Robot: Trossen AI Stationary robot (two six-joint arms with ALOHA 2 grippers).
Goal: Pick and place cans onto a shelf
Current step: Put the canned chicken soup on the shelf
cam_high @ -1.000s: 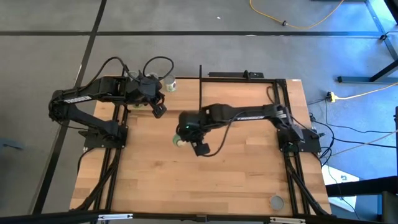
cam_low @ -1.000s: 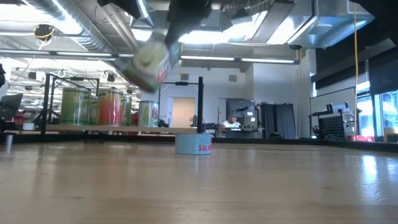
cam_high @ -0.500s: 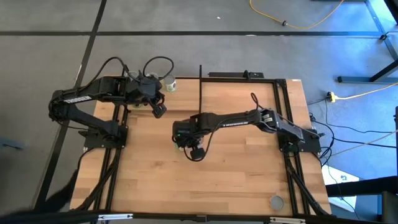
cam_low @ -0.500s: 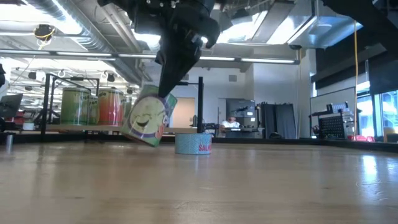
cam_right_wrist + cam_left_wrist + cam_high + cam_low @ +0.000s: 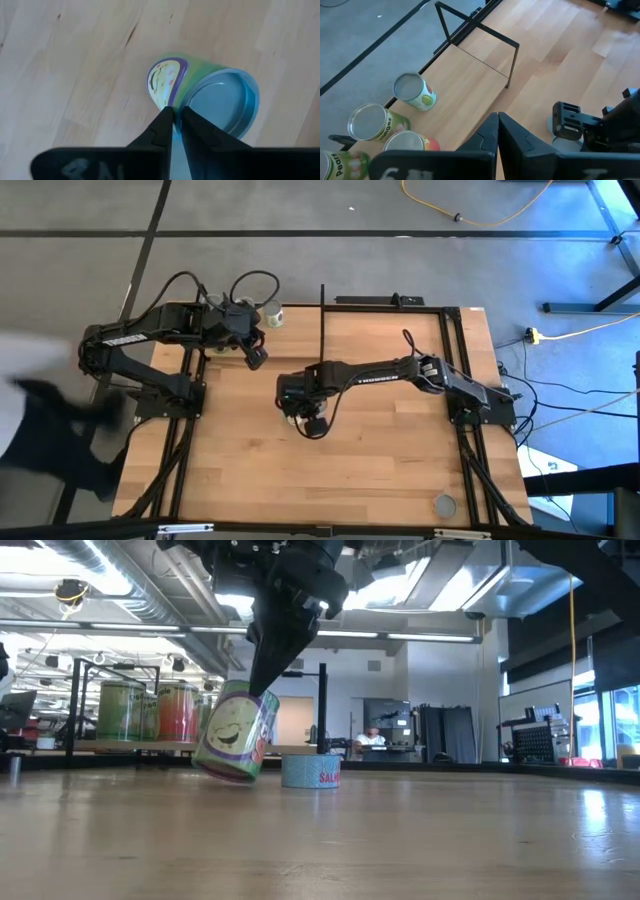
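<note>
A green-labelled can (image 5: 236, 744) stood tilted on its lower edge near the middle of the worktop (image 5: 400, 840), its silvery end turned up toward the right gripper (image 5: 175, 120), whose fingers were drawn narrow with only a slit between them, apparently pinching the can's rim wall at one side. The tilt suggested the can's weight hung partly from that thin grip. As a full tin it would likely be stiff, fairly heavy for its size and smooth-sided, so a hold on the rim could let it swing or slip; a grip across the body, near its middle, looked the surer way to carry it upright. Just behind it a low, flat blue tin (image 5: 311, 771) sat on the worktop, close enough to be knocked if the tilted can toppled that way. Farther back on the left, the shelf (image 5: 150, 747) already carried several tall cans (image 5: 122, 710), green and red-orange, standing upright side by side. The left gripper (image 5: 497, 127) hovered beside that shelf, fingers pressed together and holding nothing. A seated person (image 5: 372, 738) was visible in the room beyond.
</note>
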